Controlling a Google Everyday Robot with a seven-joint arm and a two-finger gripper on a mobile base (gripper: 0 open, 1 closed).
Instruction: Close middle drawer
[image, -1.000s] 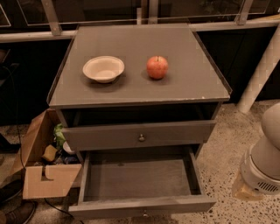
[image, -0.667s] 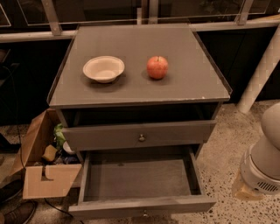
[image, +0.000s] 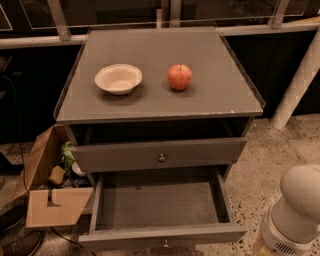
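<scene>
A dark grey cabinet (image: 160, 107) stands in the middle of the camera view. The middle drawer (image: 160, 205) is pulled far out toward me. It is wide, shallow and empty, and its small brass knob (image: 165, 244) sits at the bottom edge of the frame. The drawer above it (image: 125, 155) has its own brass knob (image: 161, 157) and stands slightly out, with a dark gap over it. Any drawer below is hidden under the open one. The gripper is not in view; only a white rounded part of my arm (image: 297, 215) shows at lower right.
A pale bowl (image: 118, 78) and a red apple (image: 179, 76) sit on the cabinet top. An open cardboard box (image: 50, 200) with clutter stands on the floor at the cabinet's left. A white post (image: 300, 80) leans at the right. The floor is speckled.
</scene>
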